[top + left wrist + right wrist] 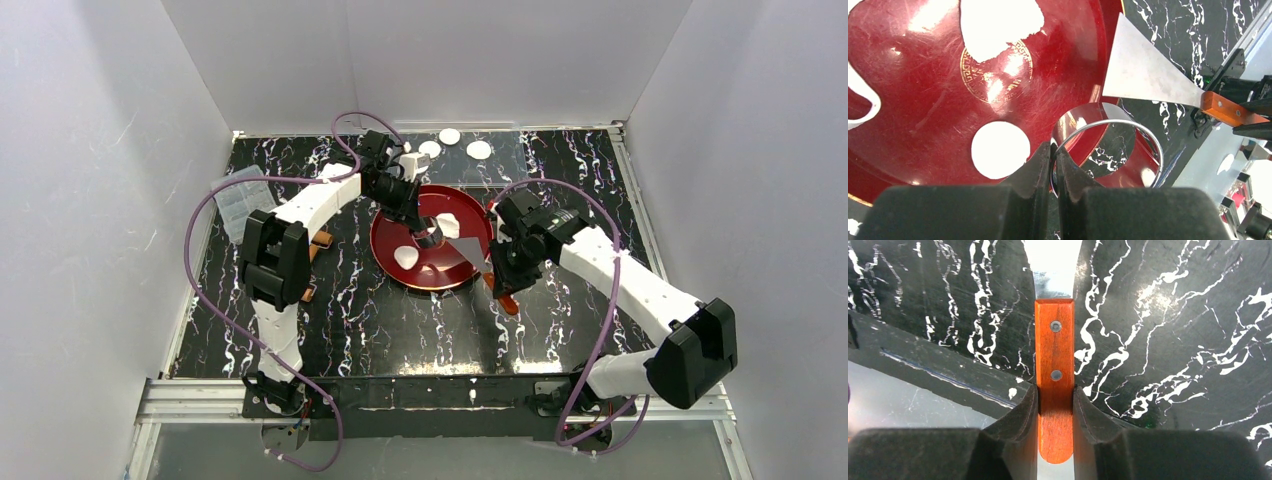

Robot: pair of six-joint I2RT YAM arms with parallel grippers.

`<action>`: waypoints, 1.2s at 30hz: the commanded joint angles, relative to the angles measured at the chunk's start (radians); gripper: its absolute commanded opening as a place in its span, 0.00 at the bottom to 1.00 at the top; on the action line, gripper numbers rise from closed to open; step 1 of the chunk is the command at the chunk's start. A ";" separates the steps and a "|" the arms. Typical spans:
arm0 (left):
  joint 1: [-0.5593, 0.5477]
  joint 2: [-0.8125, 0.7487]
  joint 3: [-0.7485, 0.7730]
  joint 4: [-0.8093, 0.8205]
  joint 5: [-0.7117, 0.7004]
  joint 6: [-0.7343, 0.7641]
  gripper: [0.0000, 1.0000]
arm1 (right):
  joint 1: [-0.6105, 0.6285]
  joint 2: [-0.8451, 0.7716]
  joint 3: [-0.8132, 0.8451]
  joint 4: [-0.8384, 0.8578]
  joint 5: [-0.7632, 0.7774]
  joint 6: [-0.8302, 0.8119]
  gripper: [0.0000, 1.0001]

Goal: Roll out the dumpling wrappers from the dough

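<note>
Left pincer [422, 228] reaches over the plate [385, 240], mid-counter; right pincer [497, 280] sits at its right rim. Three wrappers [450, 135] lie at the counter's far edge. Left wrist: jaws clamp the ring cutter [1078, 120] by its rim, beside a cut disc [1000, 150]; ragged dough [998, 20] lies farther. Right wrist: jaws grip the scraper [1054, 340] handle. Likely best: slide the blade flat under the disc, lifting slowly.

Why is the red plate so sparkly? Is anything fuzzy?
Left wrist view: lamp glare blotches the glossy red plate, and the metal ring cutter mirrors the red plate. Right wrist view: the black fingers look soft, the orange wooden scraper handle sharp.
</note>
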State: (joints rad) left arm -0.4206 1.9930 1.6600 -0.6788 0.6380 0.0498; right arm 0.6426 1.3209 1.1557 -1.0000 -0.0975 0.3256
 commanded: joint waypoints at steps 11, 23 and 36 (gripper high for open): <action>0.075 -0.147 0.035 -0.131 -0.552 0.033 0.00 | 0.010 0.035 0.063 -0.048 0.078 -0.049 0.01; 0.222 0.124 0.256 -0.054 -0.916 0.013 0.00 | 0.030 0.062 0.106 -0.009 0.082 -0.057 0.01; 0.226 0.217 0.205 0.015 -0.875 0.004 0.13 | 0.095 0.115 0.100 0.032 0.126 -0.139 0.01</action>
State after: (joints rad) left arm -0.1921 2.2440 1.8843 -0.6781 -0.2607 0.0708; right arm 0.7143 1.4368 1.2285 -1.0107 -0.0135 0.2417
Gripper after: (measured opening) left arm 0.066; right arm 0.285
